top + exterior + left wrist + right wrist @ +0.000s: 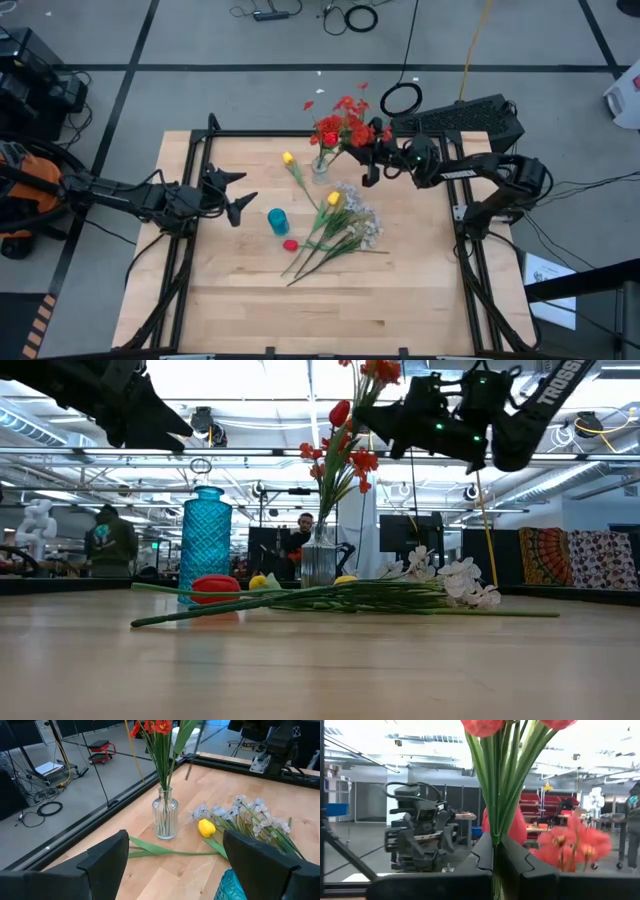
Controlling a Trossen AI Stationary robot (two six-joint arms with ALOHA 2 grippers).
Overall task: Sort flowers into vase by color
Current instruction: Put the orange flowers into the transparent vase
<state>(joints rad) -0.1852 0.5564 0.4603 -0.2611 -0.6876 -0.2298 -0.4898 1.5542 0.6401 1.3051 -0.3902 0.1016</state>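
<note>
A clear glass vase [320,166] near the far edge holds several red flowers [338,125]. My right gripper [372,160] hovers just right of it, shut on another red-bloomed stem [383,370]. A blue vase [278,222] stands mid-table, and a loose red bloom [290,244] lies beside it. A yellow bud and white-grey sprays [362,222] lie flat on the wood with their green stalks fanned toward the near edge. One more yellow bud [288,158] lies left of the clear vase. My left gripper [238,196] is open in the air left of the blue vase. My right gripper pinches the green stalk [495,842] of a red flower between its two fingers [520,865], below where it branches. The blooms [482,725] stand above the fingers. The flower is lifted off the table, high beside the clear vase's bouquet; its lower end is hidden.
A black frame rail [300,134] runs along the table's far edge just behind the clear vase. Bare wood [330,310] spreads across the near half of the table. People show far off in the room behind [110,540].
</note>
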